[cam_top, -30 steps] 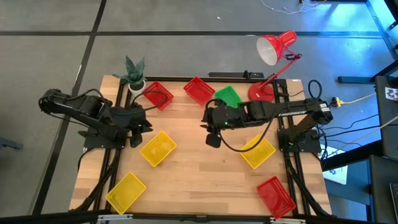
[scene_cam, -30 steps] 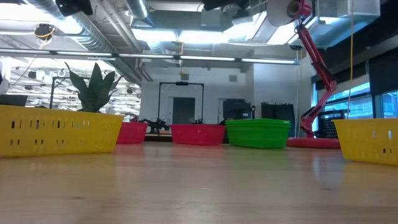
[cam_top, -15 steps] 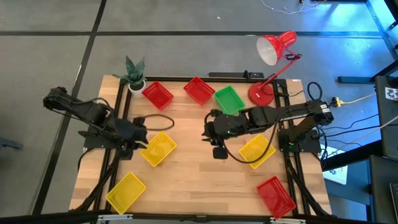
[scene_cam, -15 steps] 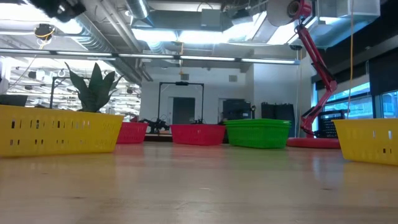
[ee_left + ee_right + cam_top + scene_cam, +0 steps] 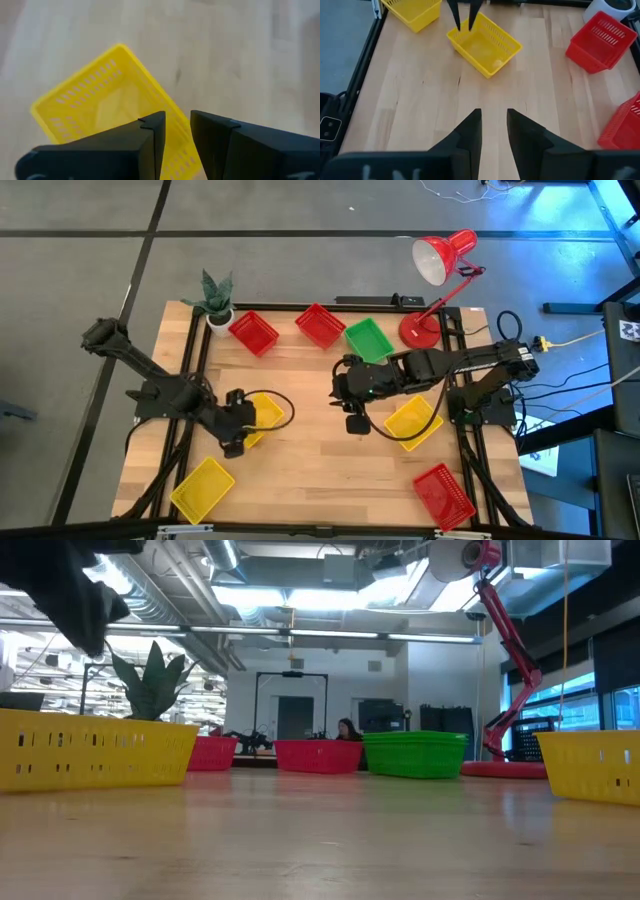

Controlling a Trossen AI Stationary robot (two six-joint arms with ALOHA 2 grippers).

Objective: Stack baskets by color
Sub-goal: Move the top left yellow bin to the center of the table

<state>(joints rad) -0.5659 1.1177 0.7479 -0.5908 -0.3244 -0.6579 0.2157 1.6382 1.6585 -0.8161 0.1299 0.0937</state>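
Observation:
Seven baskets show in the high view. Two red ones [image 5: 253,333] [image 5: 320,325] and a green one [image 5: 367,340] stand along the far edge. A third red one [image 5: 443,493] is at the near right. One yellow basket [image 5: 413,423] sits at the right, one [image 5: 203,487] at the near left. Between them lies a yellow basket [image 5: 264,411] [image 5: 100,95]. My left gripper [image 5: 238,442] [image 5: 177,135] hangs open over its near-right wall, one finger to each side of the rim. My right gripper [image 5: 355,423] [image 5: 493,125] hangs open above the table's middle, holding nothing.
A potted plant [image 5: 216,300] stands at the far left corner and a red desk lamp [image 5: 440,265] at the far right. Bare wood [image 5: 320,470] lies between the baskets toward the near edge. A person [image 5: 346,728] shows far off in the room.
My left gripper has swung from beside the far-left red basket toward the table's near edge and sunk down over the middle yellow basket, staying open. My right gripper has drifted a little toward the near edge. No basket has moved.

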